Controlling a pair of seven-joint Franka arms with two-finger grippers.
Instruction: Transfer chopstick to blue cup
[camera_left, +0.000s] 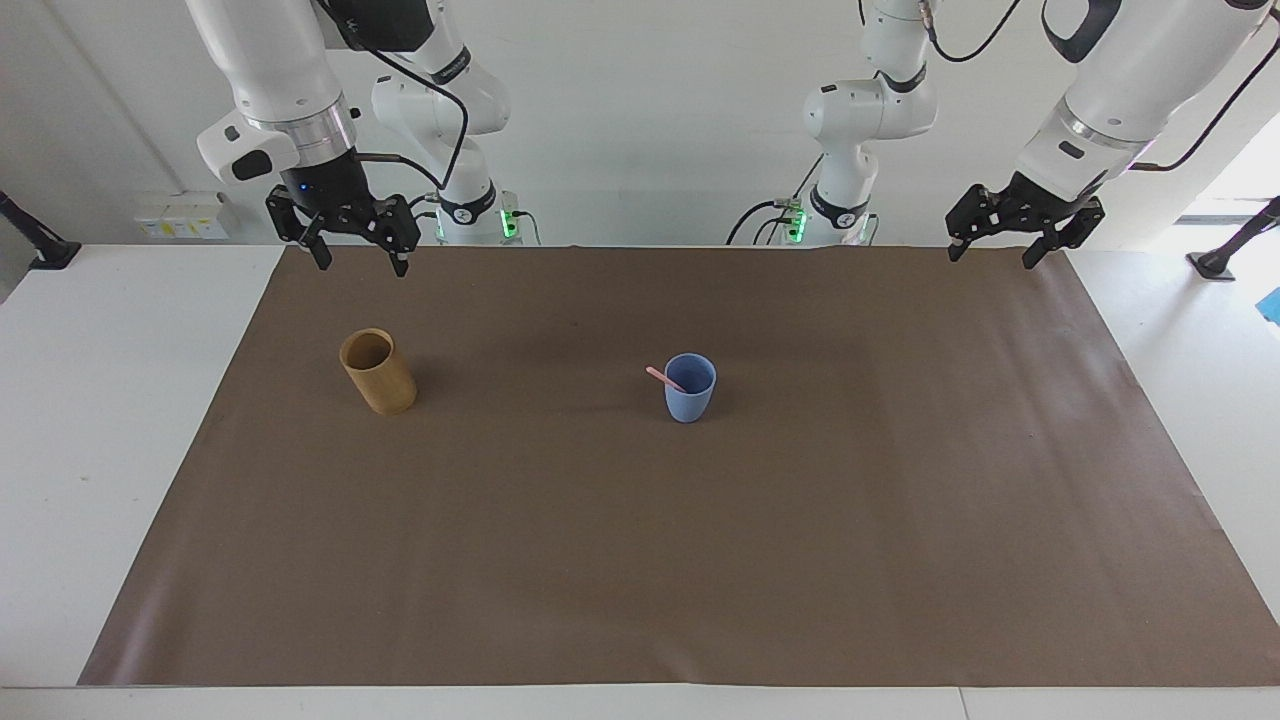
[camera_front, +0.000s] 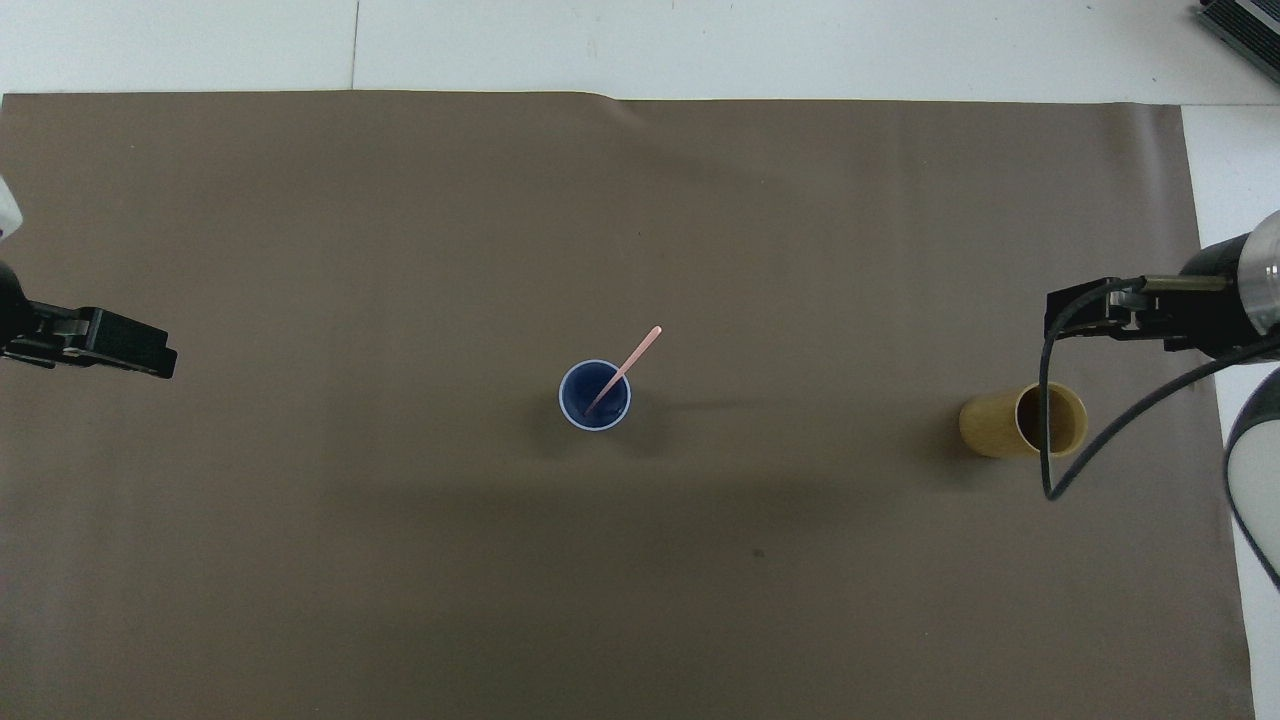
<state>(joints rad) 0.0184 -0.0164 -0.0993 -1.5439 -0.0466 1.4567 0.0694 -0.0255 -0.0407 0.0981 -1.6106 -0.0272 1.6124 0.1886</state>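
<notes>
I'm watching from high across the table (camera_left: 60, 420), facing the robots, and from steeply overhead; both are sharing the brown mat (camera_left: 700, 560).

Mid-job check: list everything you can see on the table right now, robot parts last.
chopstick: one seen, pink, standing tilted in the blue cup, top leaning toward the right arm's end and away from the robots.
blue cup: one, light blue, upright near the middle of the mat.
bamboo holder: one, tan, upright toward the right arm's end, nothing visible inside.
mat: one, brown, covering most of the table.
table: one, white, under the mat.
left end effector: one, black, open, holding nothing, raised over the left arm's end of the mat; waiting.
right end effector: one, black, open, holding nothing, raised over the mat near the bamboo holder.
</notes>
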